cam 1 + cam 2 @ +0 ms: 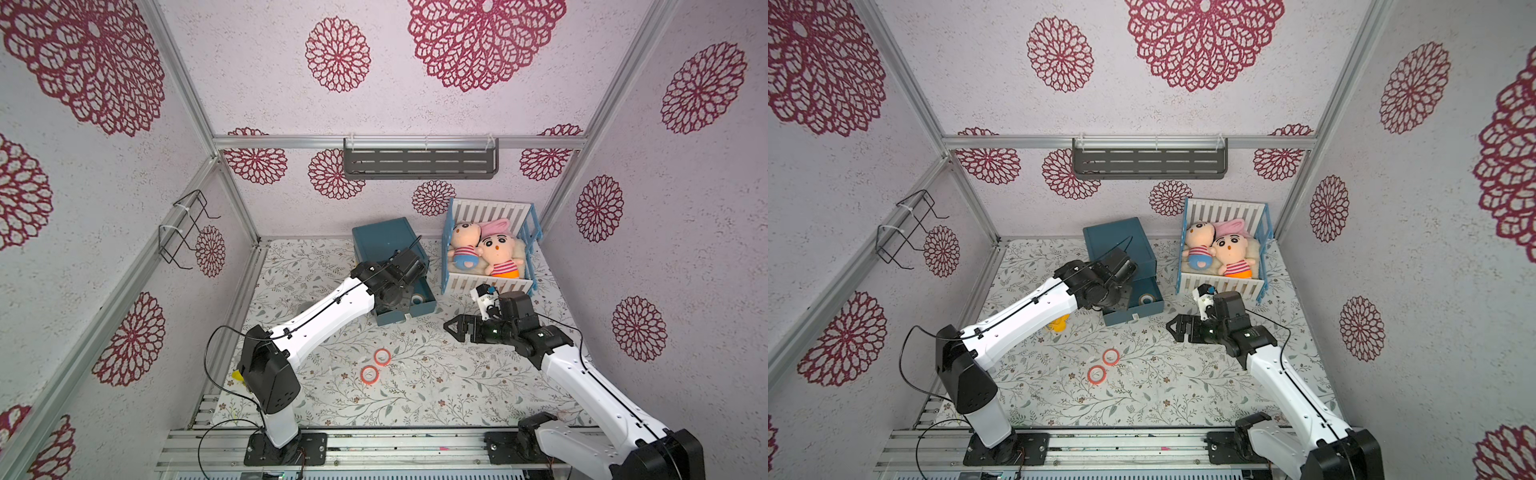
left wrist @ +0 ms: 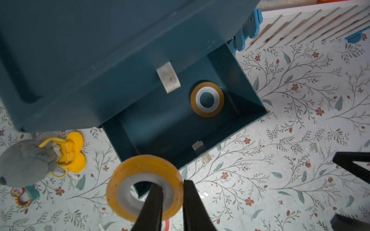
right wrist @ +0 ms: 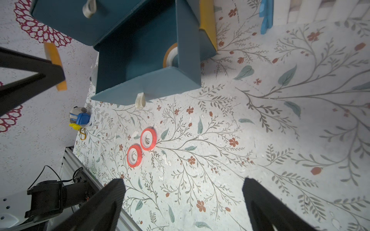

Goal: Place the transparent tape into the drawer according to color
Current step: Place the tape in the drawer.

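Transparent tape [image 1: 361,375] is judged partly sorted: the open drawer [image 2: 160,132] is occupied by one yellow ring [image 2: 207,112]. The right gripper [image 3: 183,181] is spread. A second yellow ring [image 2: 124,176] is pinched by the left gripper [image 2: 172,184] near the drawer's front. Two red-orange rings [image 3: 154,140] are left outside.

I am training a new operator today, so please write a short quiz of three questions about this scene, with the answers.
1. True or false: the left gripper is shut on a yellow tape ring.
2. How many red-orange tape rings lie on the table? A) one B) two C) three
3. Fill in: the tape ring lying in the open drawer is ___ in colour.
Key: 1 true; 2 B; 3 yellow.
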{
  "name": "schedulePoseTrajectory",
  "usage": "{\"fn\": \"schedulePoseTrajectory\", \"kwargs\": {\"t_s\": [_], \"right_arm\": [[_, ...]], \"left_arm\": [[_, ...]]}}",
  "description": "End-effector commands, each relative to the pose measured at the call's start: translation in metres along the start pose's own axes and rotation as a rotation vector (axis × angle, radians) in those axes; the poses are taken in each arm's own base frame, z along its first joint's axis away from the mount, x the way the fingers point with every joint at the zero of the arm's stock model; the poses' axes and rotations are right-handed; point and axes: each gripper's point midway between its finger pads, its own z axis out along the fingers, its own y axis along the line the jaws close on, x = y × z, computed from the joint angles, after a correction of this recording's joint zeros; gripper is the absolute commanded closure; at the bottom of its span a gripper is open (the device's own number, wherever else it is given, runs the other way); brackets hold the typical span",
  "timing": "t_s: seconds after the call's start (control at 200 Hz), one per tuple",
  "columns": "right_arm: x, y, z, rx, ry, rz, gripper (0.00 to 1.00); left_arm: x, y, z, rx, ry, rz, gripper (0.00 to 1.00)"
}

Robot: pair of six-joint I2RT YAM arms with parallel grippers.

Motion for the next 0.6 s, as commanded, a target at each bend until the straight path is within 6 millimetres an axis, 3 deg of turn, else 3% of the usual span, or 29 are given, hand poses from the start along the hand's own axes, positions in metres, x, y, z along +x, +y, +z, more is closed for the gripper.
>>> {"fn": "schedulePoseTrajectory", "kwargs": {"t_s": [0.0, 0.445, 0.505, 0.596], "right_arm": [[-0.009, 0.008, -0.007, -0.031, -0.044, -0.021, 0.01], [-0.009, 0.006, -0.006, -0.029, -0.040, -0.022, 0.01], [-0.010, 0.006, -0.006, -0.030, -0.041, -0.021, 0.01], [-0.010, 0.006, -0.006, -0.035, -0.043, -0.019, 0.01]], "left_arm": [[-0.020, -0.003, 0.008, 0.030, -0.058, -0.011, 1.00], [-0.010, -0.006, 0.039, 0.014, -0.027, 0.011, 1.00], [-0.009, -0.006, 0.041, 0.013, -0.030, 0.013, 0.87], [-0.009, -0.007, 0.042, 0.016, -0.037, 0.011, 0.59]]}}
